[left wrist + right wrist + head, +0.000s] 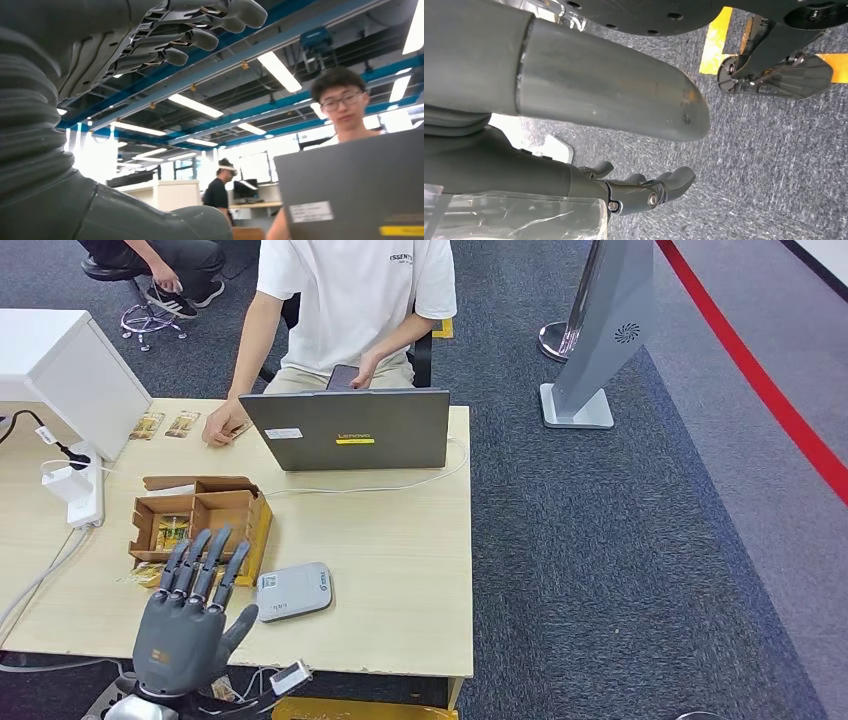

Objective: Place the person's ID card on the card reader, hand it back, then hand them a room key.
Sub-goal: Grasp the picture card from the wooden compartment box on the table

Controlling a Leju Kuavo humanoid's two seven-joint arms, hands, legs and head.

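We are holding our left hand [188, 615] empty, fingers spread, low left in the head view beside the card reader [293, 591]; the ID card's whereabouts we cannot tell. We are judging a level, steady palm best for receiving it.

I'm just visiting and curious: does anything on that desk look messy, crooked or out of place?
Slightly. The grey card reader lies askew to the table edge, and the cardboard box sits open, with a packet beside it near the left hand. Nothing looks spilled or broken.
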